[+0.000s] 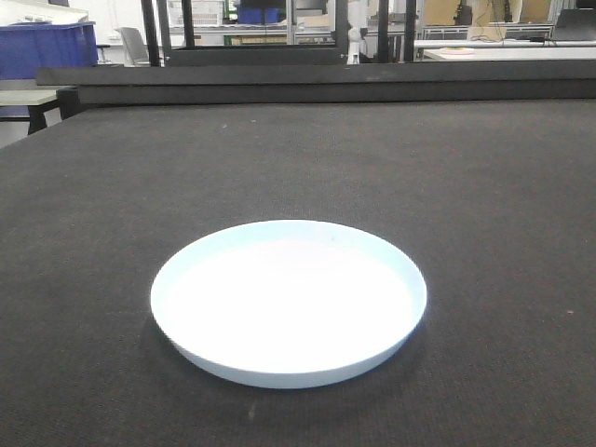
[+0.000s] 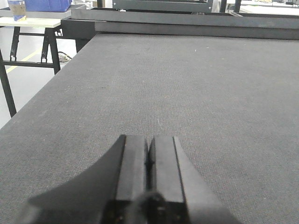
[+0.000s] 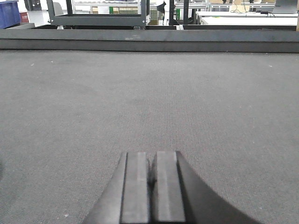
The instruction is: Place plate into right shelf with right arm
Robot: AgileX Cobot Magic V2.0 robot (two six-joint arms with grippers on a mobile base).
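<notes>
The white round plate (image 1: 289, 300) lies flat on the dark grey felt table (image 1: 484, 186), in the front middle of the front view. No arm or gripper shows in that view. My left gripper (image 2: 148, 138) is shut and empty, low over bare felt. My right gripper (image 3: 152, 154) is shut and empty too, over bare felt. The plate shows in neither wrist view. The stainless steel right shelf is out of view.
A raised dark ledge (image 1: 326, 82) runs along the table's far edge. The table's left edge (image 2: 42, 105) drops to the floor, with a black-legged bench (image 2: 28, 28) beyond it. A blue bin (image 1: 42, 47) stands at the back left.
</notes>
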